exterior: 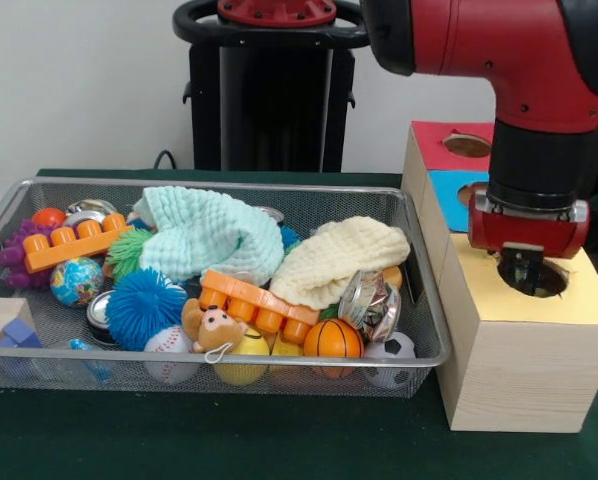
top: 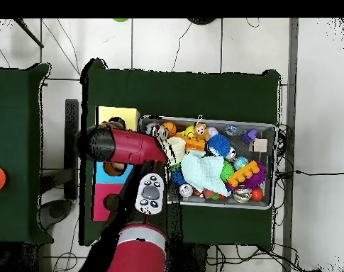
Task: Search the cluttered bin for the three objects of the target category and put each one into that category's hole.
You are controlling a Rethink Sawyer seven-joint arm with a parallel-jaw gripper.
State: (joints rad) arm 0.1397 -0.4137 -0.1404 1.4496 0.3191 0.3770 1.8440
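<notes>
The black end effector (exterior: 525, 268) hung in the yellow-topped wooden box's round hole (exterior: 535, 280), grip unreadable; beside it, the wire mesh bin (exterior: 426, 300) held balls, cloths, orange blocks.

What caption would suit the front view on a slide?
Red robot arm lowers its claw into the yellow hole of a wooden box, beside a toy-filled wire bin.
</notes>
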